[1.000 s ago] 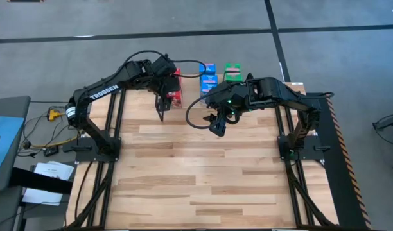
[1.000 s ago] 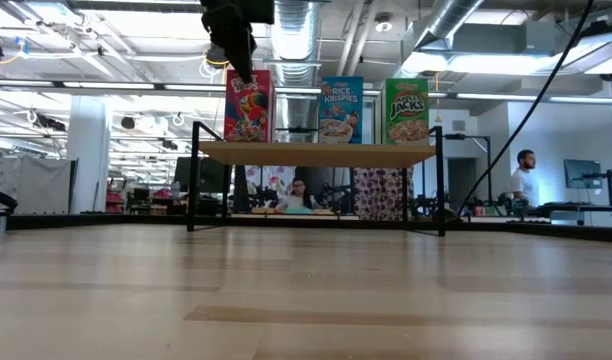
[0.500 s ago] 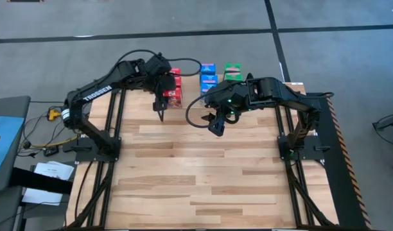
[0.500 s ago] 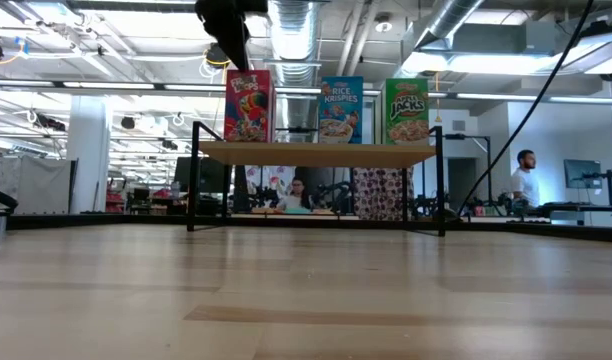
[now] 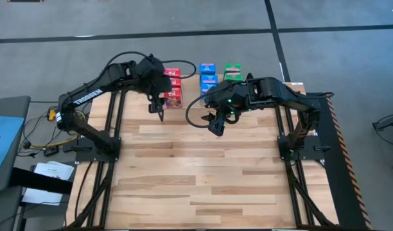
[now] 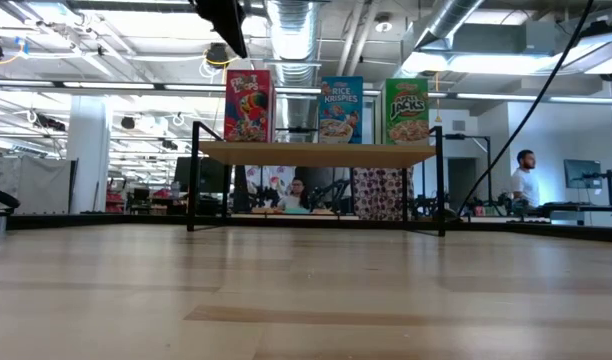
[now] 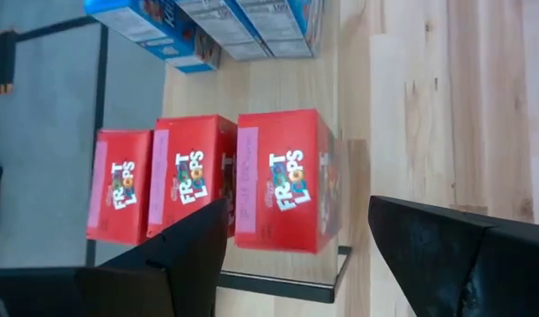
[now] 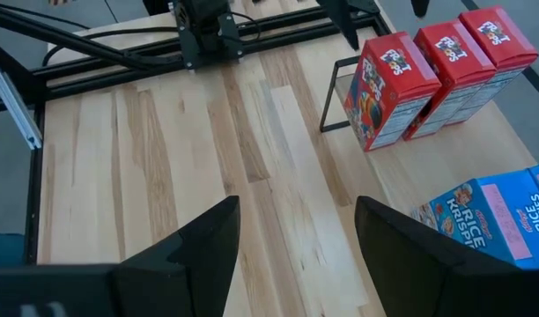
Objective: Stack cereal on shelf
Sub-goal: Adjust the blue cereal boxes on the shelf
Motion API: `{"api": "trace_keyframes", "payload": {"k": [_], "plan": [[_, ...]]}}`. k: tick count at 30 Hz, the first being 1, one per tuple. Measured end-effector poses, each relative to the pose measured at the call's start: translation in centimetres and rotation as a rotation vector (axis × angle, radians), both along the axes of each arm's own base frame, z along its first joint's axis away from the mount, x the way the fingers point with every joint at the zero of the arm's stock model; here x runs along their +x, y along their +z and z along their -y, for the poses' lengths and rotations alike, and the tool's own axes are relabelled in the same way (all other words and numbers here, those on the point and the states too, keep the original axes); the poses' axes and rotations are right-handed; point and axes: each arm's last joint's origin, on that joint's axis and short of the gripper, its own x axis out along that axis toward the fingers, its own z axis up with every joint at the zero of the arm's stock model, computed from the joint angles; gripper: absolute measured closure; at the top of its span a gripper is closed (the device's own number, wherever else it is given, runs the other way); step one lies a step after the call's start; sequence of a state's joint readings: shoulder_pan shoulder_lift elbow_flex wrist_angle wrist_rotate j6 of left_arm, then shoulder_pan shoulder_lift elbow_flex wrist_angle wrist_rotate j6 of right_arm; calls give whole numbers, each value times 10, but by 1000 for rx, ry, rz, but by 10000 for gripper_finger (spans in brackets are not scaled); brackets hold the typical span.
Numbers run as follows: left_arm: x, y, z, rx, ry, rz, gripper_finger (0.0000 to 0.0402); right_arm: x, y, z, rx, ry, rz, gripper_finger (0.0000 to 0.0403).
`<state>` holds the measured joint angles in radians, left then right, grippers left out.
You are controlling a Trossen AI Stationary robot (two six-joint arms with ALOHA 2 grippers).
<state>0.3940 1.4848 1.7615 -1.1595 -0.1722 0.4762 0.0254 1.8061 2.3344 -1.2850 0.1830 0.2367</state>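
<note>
High view shows the left gripper (image 5: 161, 110) has barely moved across the table over the last second; it still hangs right beside the front red box, off its left side. In the low view the dark gripper shows lifting up and away from above the red box (image 6: 248, 106) toward the top of the picture. That suggests the placing of the red row is finished and the arm is backing out.

All the cereal stands upright on the shelf (image 6: 316, 153): three red boxes in one row, blue boxes (image 5: 208, 76) beside them, green boxes (image 5: 232, 72) beyond. From above the blue and green rows appear to be three deep as well, though the right arm hides part of them. If so, the stacking looks complete.

In the left wrist view the left gripper's fingers (image 7: 177, 255) stand wide apart with nothing between them; the nearest red box (image 7: 285, 180) lies beyond them, untouched. The right gripper (image 5: 216, 126) hangs over bare tabletop (image 5: 216, 186) in front of the shelf, its fingers (image 8: 195, 246) also spread and empty.
</note>
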Motion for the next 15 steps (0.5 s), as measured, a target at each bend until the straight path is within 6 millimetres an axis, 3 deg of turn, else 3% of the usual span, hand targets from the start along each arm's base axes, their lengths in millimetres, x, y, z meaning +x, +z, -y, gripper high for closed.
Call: {"api": "trace_keyframes", "payload": {"k": [6,15], "plan": [[-15,15,13,-15,8,79,140,0,0,0,0,0,0,152],[-51,41,36,-252,-114,297,140,0,0,0,0,0,0,152]]}}
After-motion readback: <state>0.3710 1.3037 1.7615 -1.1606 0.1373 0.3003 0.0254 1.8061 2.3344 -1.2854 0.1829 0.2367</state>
